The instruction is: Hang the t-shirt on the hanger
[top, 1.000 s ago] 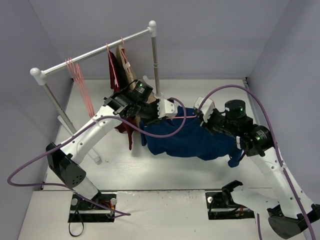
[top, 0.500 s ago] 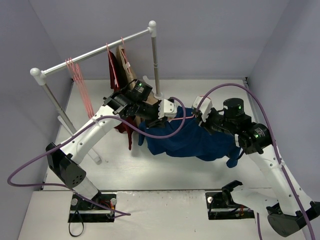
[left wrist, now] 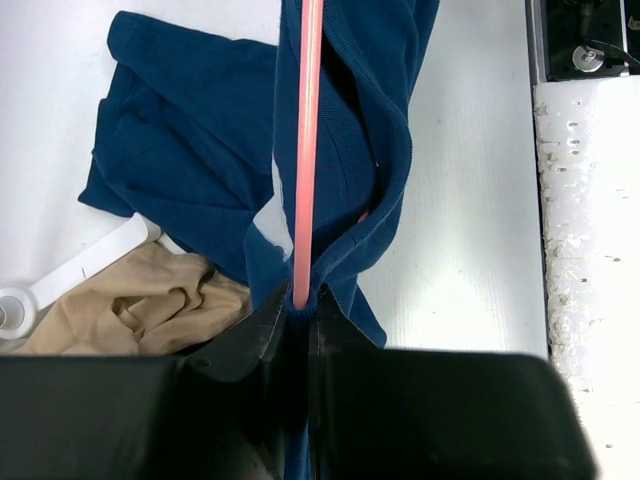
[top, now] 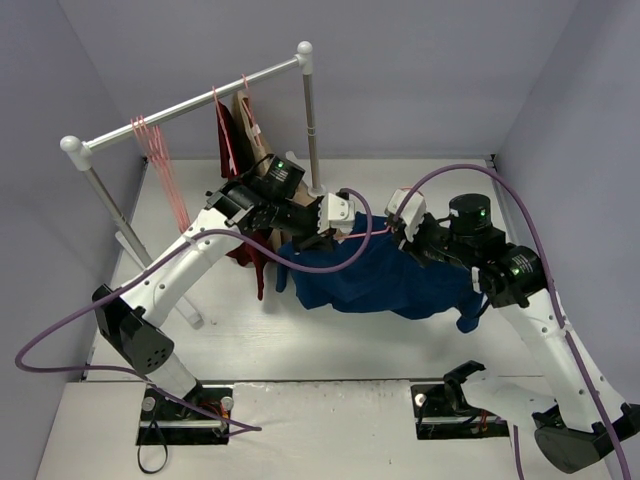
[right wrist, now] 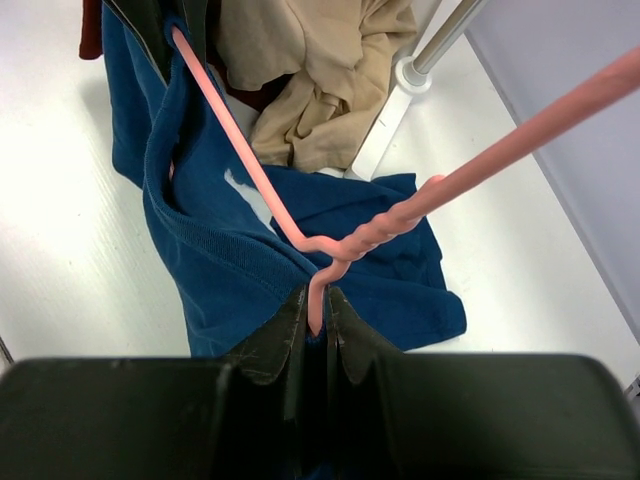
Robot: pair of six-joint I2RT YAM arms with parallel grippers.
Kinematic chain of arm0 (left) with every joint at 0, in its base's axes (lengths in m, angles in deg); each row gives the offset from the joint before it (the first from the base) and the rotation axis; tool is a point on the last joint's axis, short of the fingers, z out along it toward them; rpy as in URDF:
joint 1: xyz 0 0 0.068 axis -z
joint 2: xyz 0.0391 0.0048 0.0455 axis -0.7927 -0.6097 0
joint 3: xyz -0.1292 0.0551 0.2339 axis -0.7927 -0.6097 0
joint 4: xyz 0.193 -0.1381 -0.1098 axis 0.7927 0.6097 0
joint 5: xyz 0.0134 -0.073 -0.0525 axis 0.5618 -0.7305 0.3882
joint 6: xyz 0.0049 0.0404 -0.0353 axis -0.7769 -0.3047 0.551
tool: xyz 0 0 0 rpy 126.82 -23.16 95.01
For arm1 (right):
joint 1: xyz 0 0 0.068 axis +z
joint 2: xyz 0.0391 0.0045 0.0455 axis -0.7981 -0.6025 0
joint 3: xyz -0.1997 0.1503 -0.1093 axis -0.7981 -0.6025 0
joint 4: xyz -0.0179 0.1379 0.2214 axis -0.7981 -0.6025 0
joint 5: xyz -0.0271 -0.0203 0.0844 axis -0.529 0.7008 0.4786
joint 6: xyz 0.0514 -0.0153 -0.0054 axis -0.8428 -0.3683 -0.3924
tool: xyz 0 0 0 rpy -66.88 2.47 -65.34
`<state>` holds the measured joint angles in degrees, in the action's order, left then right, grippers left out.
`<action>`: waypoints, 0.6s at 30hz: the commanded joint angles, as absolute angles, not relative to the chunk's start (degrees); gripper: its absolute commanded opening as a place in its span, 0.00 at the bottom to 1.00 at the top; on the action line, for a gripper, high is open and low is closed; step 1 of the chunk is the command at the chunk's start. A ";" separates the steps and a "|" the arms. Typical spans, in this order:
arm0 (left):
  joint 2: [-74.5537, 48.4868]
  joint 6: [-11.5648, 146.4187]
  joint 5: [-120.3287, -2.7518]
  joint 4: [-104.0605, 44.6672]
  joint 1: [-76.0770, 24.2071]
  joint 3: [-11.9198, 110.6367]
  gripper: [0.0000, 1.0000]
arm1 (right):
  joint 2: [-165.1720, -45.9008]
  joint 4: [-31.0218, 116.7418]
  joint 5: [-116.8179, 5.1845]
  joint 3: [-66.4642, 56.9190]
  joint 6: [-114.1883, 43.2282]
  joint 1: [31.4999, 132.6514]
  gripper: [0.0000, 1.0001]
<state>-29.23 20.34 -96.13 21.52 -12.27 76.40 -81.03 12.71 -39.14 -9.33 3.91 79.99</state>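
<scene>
White table point(top: 330, 345), grey walls point(top: 420, 70), t-shirt point(top: 380, 280) partly on it.

Both arms reach forward and bend inward toward each other, wrists level, the left gripper point(left wrist: 298, 300) and right gripper point(right wrist: 316, 300) nearly facing, each pinched shut on the hanger point(left wrist: 307, 150).

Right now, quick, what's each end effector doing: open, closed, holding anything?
Left end effector: closed on the hanger wire, t-shirt bunched around it.
Right end effector: closed on the hanger near its twisted neck.
</scene>
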 commanded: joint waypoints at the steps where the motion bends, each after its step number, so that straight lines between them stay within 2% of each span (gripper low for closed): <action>1: -29.48 22.05 -100.73 18.90 -10.76 81.31 0.00 | -81.59 17.88 -37.89 -6.13 3.25 80.19 0.00; 18: -31.37 24.72 -100.28 18.81 -7.43 86.88 0.08 | -82.20 17.88 -37.53 -5.87 3.77 80.19 0.00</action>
<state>-32.34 23.89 -96.18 22.22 -8.13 83.88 -81.84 12.40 -39.31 -7.22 4.13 79.67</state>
